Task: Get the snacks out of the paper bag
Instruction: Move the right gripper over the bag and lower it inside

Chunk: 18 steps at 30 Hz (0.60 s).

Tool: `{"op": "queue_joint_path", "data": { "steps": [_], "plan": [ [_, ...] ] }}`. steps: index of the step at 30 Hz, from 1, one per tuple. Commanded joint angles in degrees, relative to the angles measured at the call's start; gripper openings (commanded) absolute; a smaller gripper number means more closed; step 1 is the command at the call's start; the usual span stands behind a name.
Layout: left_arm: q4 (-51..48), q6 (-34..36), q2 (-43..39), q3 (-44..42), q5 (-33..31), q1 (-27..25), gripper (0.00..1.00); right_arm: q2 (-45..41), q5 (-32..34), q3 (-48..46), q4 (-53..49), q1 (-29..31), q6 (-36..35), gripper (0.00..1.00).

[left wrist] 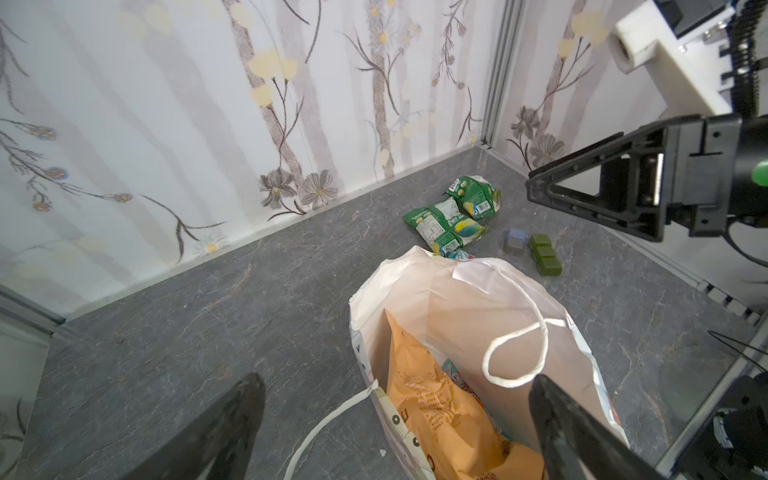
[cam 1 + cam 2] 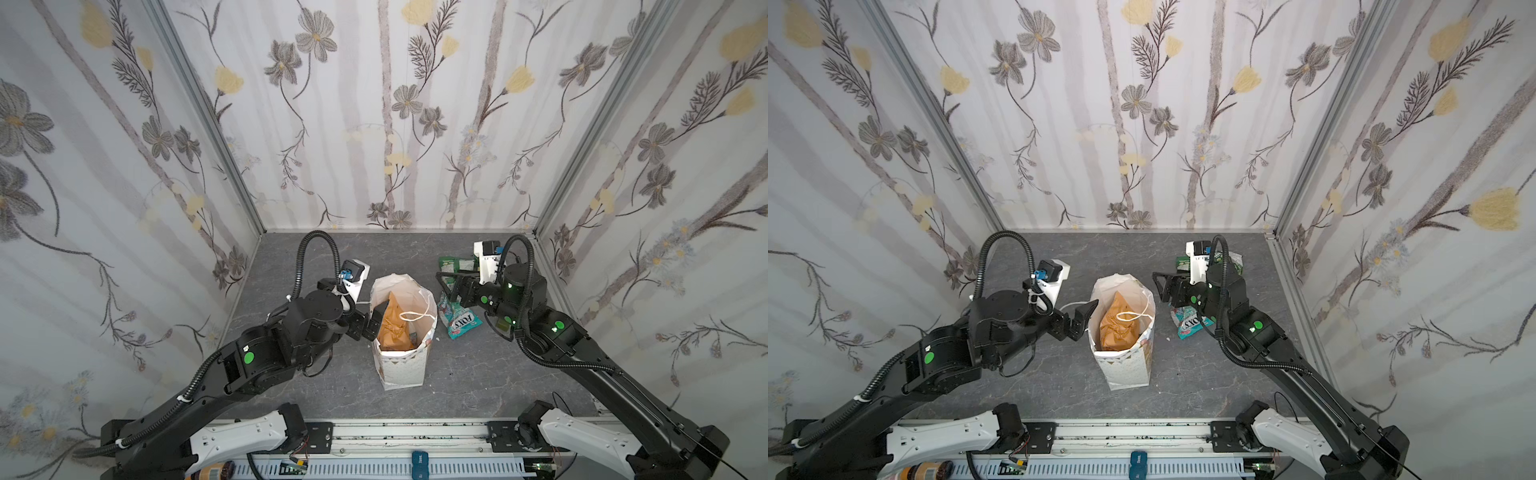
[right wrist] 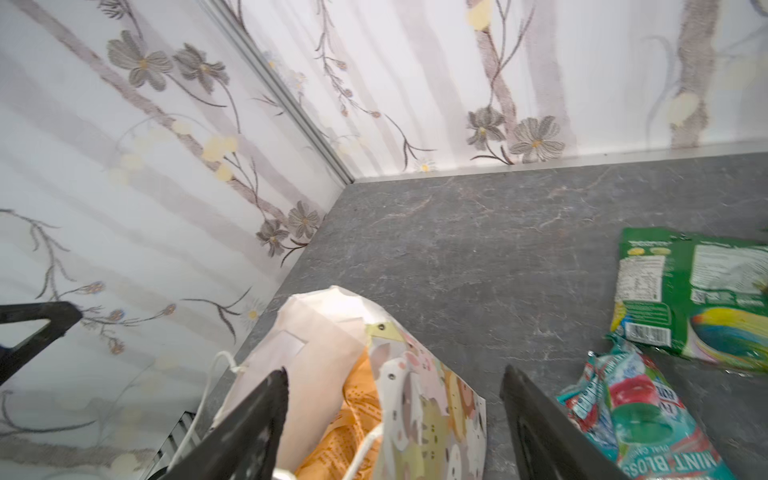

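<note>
The bag (image 2: pixel 402 368) stands upright mid-table, mouth open, one cord handle drooped inside. One tan pouch (image 2: pixel 392 328) sits in it, leaning on the left wall. In the left wrist view a sliver of teal (image 1: pixel 451 370) shows beside the pouch; what it is, I cannot tell.

Out of the bag I count three packets, all to its right in both top views. Two green packets (image 1: pixel 444 224) (image 1: pixel 476 197) lie touching, beyond the bag toward the back wall. One teal packet (image 2: pixel 461 322) lies just beside the bag's right wall.

Past the green pair lie four cubes: one grey-blue cube (image 1: pixel 515 241) and three olive cubes (image 1: pixel 544 254) in a row.

The left gripper (image 2: pixel 374 326) is at the bag's left rim. Its jaws are spread wide and straddle that wall, one finger (image 1: pixel 557 411) over the mouth and one outside, holding nothing.

The right gripper (image 3: pixel 392 376) hangs right of the bag, above the teal packet, jaws well apart and empty.
</note>
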Motion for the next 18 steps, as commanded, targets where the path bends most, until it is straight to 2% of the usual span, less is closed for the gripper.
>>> {"op": "queue_joint_path", "data": {
  "steps": [1,5,9,18],
  "plan": [
    [4.1,-2.7,-2.5,-1.4,-5.0,0.1,1.00,3.2,-3.3,4.5,-4.0,2.7,-3.9,0.83],
    [4.0,-3.3,-5.8,-3.3,-6.1,0.1,1.00,9.8,-4.1,10.6,-8.9,7.1,-7.1,0.85],
    [2.7,-4.3,-8.0,-4.5,-6.9,0.1,1.00,15.9,-2.2,16.1,-13.5,11.4,-9.1,0.83],
    [1.7,-3.8,-11.0,-5.9,-8.3,0.1,1.00,29.4,1.3,26.4,-24.9,15.8,-12.1,0.82]
  ]
}}
